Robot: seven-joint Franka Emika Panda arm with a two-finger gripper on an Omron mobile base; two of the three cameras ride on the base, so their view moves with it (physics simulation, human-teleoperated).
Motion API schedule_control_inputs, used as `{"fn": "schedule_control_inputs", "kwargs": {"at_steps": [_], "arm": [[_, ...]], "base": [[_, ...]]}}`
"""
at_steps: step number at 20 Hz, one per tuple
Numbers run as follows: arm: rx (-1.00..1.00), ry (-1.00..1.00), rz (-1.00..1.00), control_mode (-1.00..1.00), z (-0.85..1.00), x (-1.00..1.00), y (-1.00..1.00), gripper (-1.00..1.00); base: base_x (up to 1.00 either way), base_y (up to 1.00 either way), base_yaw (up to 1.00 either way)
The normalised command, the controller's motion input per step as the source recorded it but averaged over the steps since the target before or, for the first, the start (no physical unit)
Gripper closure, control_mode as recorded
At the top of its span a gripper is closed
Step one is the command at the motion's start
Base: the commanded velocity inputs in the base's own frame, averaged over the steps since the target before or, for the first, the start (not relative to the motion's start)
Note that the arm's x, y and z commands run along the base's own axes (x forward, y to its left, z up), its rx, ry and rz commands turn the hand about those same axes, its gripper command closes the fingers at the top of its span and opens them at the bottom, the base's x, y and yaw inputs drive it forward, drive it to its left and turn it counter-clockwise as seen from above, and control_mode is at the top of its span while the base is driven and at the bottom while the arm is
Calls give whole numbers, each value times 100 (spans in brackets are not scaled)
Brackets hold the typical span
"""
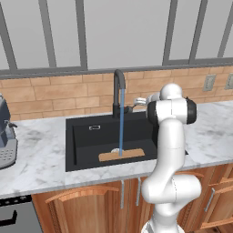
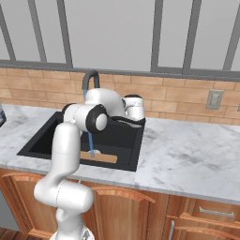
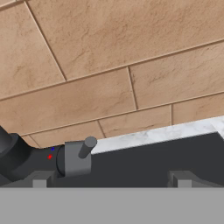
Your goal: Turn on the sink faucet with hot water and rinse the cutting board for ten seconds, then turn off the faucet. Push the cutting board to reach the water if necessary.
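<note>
There is one faucet, one sink, one cutting board and one stream of water, and all can be placed from the faucet. The faucet stands at the back edge of the sink, in front of the brick wall. The water falls straight down from its spout and lands on the board, which lies flat on the sink bottom, directly under the spout and toward the front wall. So the board is already being rinsed and I judge that no push is needed. The board looks thin, stiff and light; wet, it will probably slide easily on the smooth bottom, so a push against its long edge would be better than a grasp. The lever at the faucet base is a small, short rod, rigid, best moved by pressing on its tip. The gripper is just beside the faucet base, with the lever near its left finger; the fingers stand wide apart and hold nothing.
</note>
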Motion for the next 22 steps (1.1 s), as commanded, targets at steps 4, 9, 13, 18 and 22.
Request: {"fn": "schedule_control_inputs", "kwargs": {"at_steps": [4, 9, 13, 18, 22], "arm": [[0, 0, 0, -100, 0, 0, 0, -100], [0, 0, 0, -100, 0, 0, 0, -100], [0, 0, 0, -100, 0, 0, 0, -100], [0, 0, 0, -100, 0, 0, 0, -100], [0, 0, 0, -100, 0, 0, 0, -100]], "base": [[0, 0, 0], [0, 0, 0], [0, 0, 0], [0, 0, 0], [0, 0, 0]]}}
